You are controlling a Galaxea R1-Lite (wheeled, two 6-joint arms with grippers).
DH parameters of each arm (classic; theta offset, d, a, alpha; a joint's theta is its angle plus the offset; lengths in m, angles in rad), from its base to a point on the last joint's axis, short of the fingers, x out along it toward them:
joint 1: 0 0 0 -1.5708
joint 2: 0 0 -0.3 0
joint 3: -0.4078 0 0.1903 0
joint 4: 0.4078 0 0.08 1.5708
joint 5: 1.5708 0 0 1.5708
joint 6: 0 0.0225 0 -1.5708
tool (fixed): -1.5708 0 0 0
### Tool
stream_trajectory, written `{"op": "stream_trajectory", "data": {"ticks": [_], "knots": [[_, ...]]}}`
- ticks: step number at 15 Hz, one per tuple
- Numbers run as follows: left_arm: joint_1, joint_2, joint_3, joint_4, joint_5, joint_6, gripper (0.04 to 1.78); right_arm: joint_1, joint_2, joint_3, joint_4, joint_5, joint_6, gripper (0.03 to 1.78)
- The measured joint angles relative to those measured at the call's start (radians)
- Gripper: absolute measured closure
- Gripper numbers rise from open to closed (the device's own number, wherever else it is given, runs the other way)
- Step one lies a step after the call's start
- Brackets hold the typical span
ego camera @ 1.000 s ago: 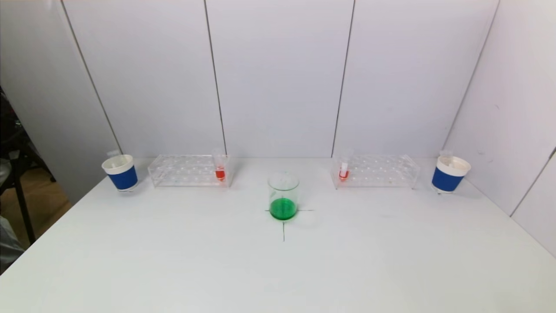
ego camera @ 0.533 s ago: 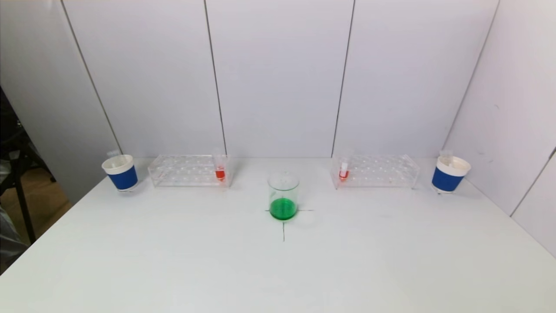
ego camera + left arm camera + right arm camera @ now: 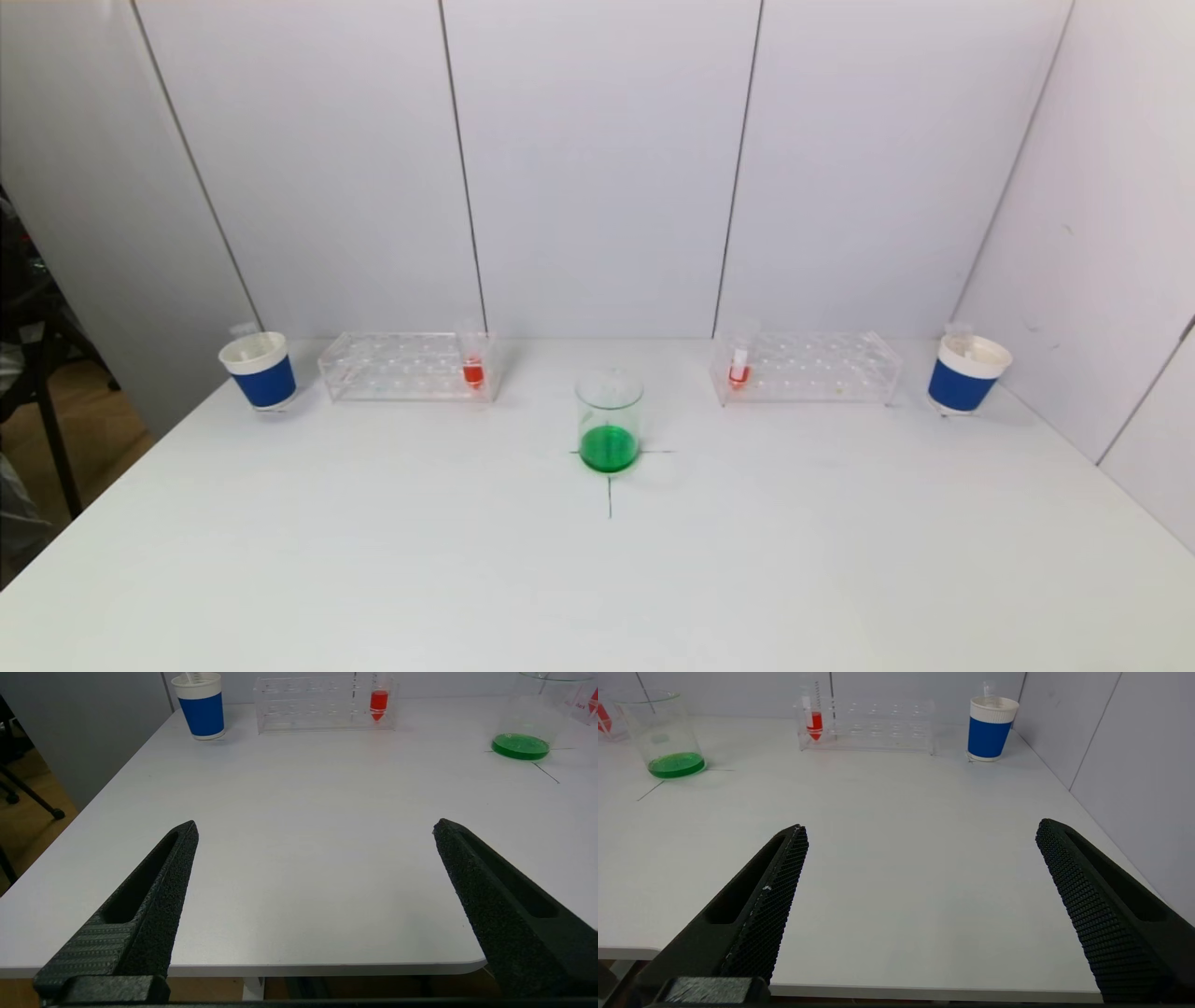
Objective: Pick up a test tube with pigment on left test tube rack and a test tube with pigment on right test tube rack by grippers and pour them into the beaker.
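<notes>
A clear beaker (image 3: 609, 418) with green liquid stands mid-table on a cross mark. The clear left test tube rack (image 3: 406, 366) holds a test tube with red pigment (image 3: 473, 362) at its inner end. In the right test tube rack (image 3: 808, 368) another test tube with red pigment (image 3: 739, 362) stands at the inner end. Neither arm shows in the head view. My left gripper (image 3: 315, 828) hangs open and empty over the table's near edge, far from the left test tube (image 3: 379, 701). My right gripper (image 3: 921, 828) is likewise open and empty, far from the right test tube (image 3: 814, 718).
A blue-and-white paper cup (image 3: 259, 371) stands left of the left rack, and another cup (image 3: 966, 374) right of the right rack. White wall panels close the back and right side. The table's left edge (image 3: 112, 485) drops to the floor.
</notes>
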Motion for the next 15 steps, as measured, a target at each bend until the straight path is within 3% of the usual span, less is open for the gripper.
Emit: {"op": "stream_trajectory", "data": {"ticks": [15], "knots": [[0.0, 0.0, 0.0, 0.0, 0.0, 0.0, 0.06, 0.0, -0.002, 0.002, 0.0, -0.005, 0.026, 0.04]]}}
